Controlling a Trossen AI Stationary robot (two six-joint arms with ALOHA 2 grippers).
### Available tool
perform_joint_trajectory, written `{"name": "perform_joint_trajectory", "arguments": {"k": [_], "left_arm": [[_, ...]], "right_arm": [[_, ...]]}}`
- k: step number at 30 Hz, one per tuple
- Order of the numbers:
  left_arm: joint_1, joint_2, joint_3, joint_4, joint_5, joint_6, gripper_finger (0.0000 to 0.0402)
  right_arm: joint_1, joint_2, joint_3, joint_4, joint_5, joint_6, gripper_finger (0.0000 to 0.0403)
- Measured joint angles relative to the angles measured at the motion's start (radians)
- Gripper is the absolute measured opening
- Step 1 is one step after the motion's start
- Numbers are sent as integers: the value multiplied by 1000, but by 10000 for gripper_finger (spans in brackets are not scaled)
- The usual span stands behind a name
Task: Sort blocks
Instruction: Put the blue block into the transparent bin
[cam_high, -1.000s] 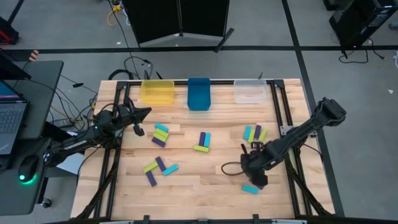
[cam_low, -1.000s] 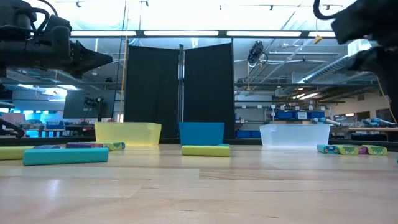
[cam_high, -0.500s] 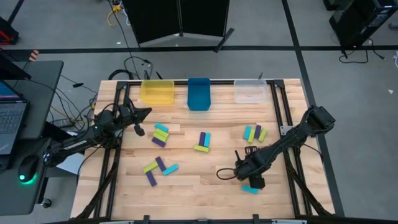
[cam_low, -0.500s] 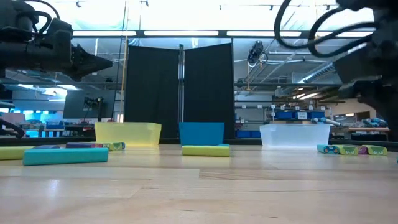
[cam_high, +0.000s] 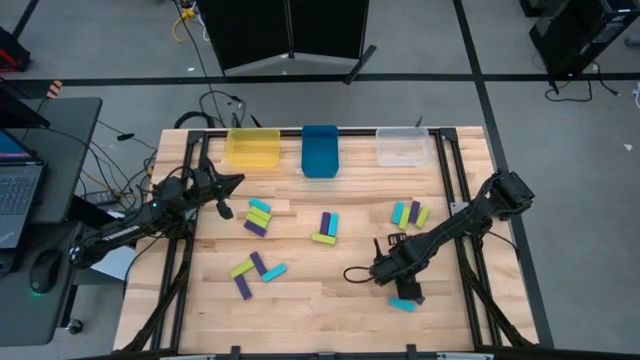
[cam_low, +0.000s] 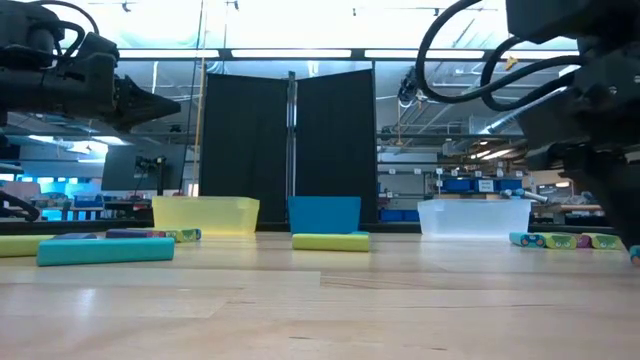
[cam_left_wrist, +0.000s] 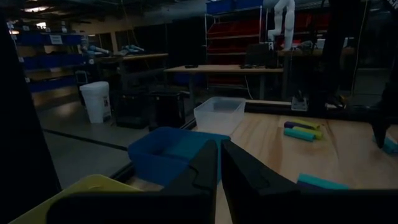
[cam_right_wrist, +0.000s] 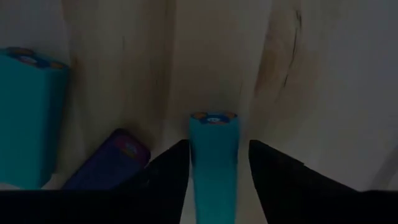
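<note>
The right gripper (cam_high: 398, 283) works low over the near right part of the wooden table (cam_high: 330, 300), its fingers (cam_right_wrist: 158, 180) apart and set either side of a cyan block (cam_right_wrist: 213, 158) that lies between them in the right wrist view; whether the pads already touch the block cannot be told; a second cyan block (cam_right_wrist: 25, 118) and a purple block (cam_right_wrist: 106, 163) lie just beside it. The left gripper (cam_high: 222, 194) waits at the far left of the table near the yellow bin (cam_high: 252, 147), its fingers (cam_left_wrist: 205, 168) pressed together and holding nothing. The other blocks lie scattered in small clusters: one near the table's middle (cam_high: 326, 228), one toward the right edge (cam_high: 410, 213), two on the left (cam_high: 258, 217) and (cam_high: 255, 270); the blue bin (cam_high: 319, 150) and the clear bin (cam_high: 401, 148) stand along the far edge. The blocks look like small, rigid, light bars with smooth sides, likely to slip or swivel if pinched near an end; the surest hold is probably across the narrow width at mid-length, with the neighbouring pieces left undisturbed.
</note>
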Motion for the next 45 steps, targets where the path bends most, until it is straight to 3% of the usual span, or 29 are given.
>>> {"name": "perform_joint_trajectory", "arguments": {"k": [22, 31, 39, 45], "left_arm": [[0, 0, 0, -7, 1, -6, 30], [0, 0, 0, -7, 41, -20, 30], [0, 0, 0, 8, 40, -26, 30], [0, 0, 0, 81, 39, -27, 30]], "right_arm": [[-7, -2, -35, 30, 0, 83, 180], [-14, -3, -36, 33, 0, 101, 113], [-85, -1, 70, -63, -47, 53, 113], [-249, -7, 217, -201, -6, -31, 113]]}}
